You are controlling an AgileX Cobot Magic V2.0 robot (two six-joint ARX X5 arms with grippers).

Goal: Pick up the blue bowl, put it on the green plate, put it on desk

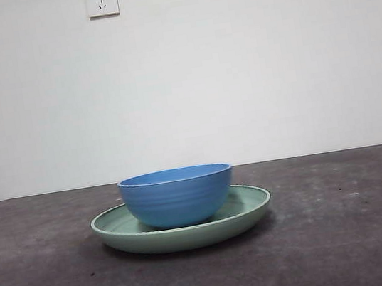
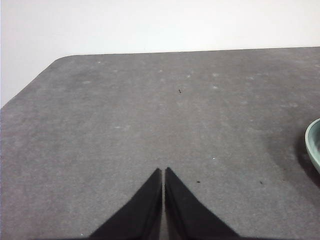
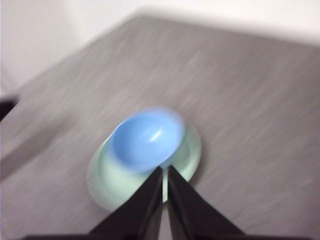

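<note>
Fingers of the left gripper (image 2: 163,172) were pressed together with only a hairline slit between them, holding nothing above bare surface (image 2: 150,115), with a sliver of the green plate (image 2: 314,145) at the side. Those of the right gripper (image 3: 164,172) were likewise pressed together and empty, moving well off to the side of the dishes in a motion-blurred view. Near the front of the matte, mottled grey-brown surface (image 1: 348,234), flecked with pale scuffs, lay the green plate (image 1: 248,210): wide, shallow, pale sage, smooth, with a low raised rim. Inside it stood the blue bowl (image 1: 177,197), upright, round, medium blue, with faint horizontal ridges ringing its outer wall, narrower and taller than the plate. Beyond the surface's far edge rose a plain white wall (image 1: 252,69) bearing a white socket (image 1: 101,0).
</note>
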